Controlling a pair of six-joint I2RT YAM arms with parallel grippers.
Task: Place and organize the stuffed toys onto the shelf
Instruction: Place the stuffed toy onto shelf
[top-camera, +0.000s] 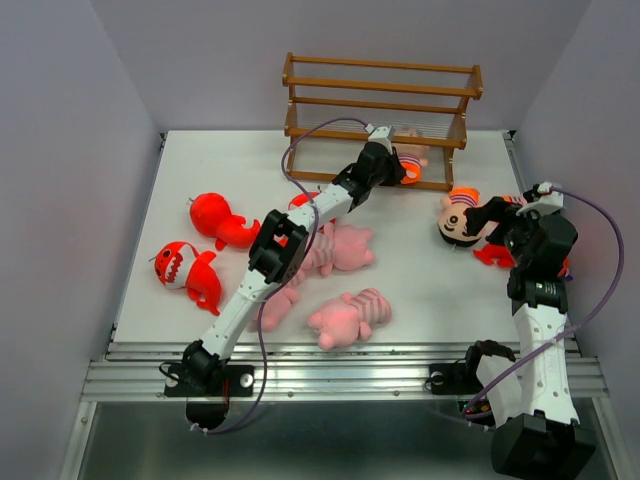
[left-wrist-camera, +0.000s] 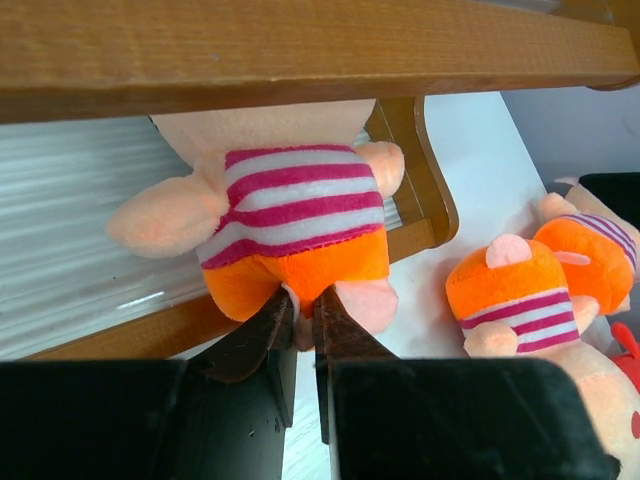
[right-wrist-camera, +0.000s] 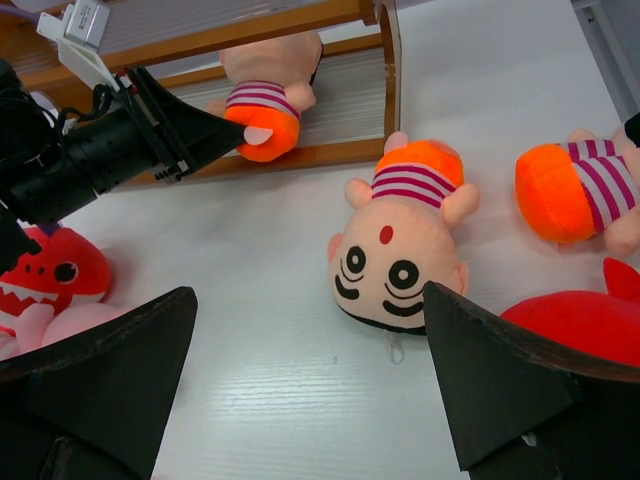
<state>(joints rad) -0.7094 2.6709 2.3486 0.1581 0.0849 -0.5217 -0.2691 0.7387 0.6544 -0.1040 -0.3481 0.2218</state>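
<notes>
Now doing: the left gripper (left-wrist-camera: 303, 318) holds a striped doll (left-wrist-camera: 290, 210) on the lowest tier of the shelf (top-camera: 380, 65), at 12 o'clock of the table (top-camera: 420, 290).
Left claw: pressed nearly together, pinching the doll's orange bottom.
Right claw: the right gripper (right-wrist-camera: 310, 350) is spread wide above a face-up doll (right-wrist-camera: 395, 250) at 3 o'clock.
Next move: probably to let go, then draw back toward 6 o'clock without catching the rail (left-wrist-camera: 300, 50).
Hidden: the striped doll's head, behind that rail.

Shelf (top-camera: 385, 87) bottom tier: right end taken by doll (left-wrist-camera: 290, 210), left end effector (left-wrist-camera: 302, 305) against it; room left of doll free. Table (top-camera: 200, 165) far-left corner open. Loose dolls (right-wrist-camera: 400, 250) crowd right.
</notes>
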